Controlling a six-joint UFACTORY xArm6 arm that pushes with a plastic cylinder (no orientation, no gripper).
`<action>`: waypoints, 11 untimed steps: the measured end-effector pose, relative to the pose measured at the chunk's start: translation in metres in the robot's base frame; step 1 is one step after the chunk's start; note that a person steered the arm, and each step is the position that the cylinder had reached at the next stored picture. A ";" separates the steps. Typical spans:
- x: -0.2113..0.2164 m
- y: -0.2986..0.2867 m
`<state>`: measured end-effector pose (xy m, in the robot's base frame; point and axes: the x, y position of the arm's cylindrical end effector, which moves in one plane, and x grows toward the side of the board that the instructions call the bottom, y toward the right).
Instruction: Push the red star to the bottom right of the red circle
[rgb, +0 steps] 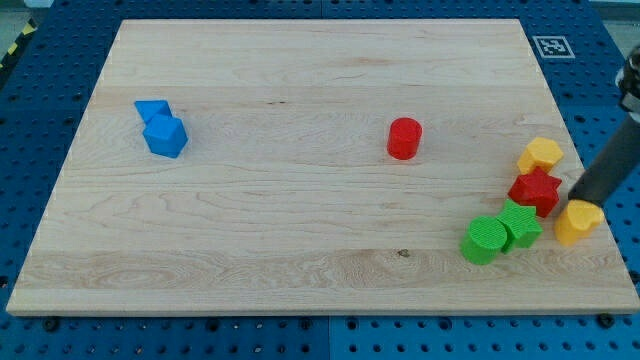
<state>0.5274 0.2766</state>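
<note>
The red star (534, 191) lies near the board's right edge, far to the lower right of the red circle (404, 138), which stands right of the board's centre. My rod comes in from the view's right edge and slants down; my tip (578, 201) ends just right of the red star, right above a yellow block (578, 222).
A yellow block (540, 155) sits just above the red star. A green star (519, 224) and a green circle (485, 241) lie just below and left of it. Two blue blocks (160, 126) sit at the left of the wooden board (300, 250).
</note>
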 end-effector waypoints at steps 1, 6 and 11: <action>0.007 0.000; -0.021 -0.082; -0.045 -0.106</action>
<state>0.4826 0.1709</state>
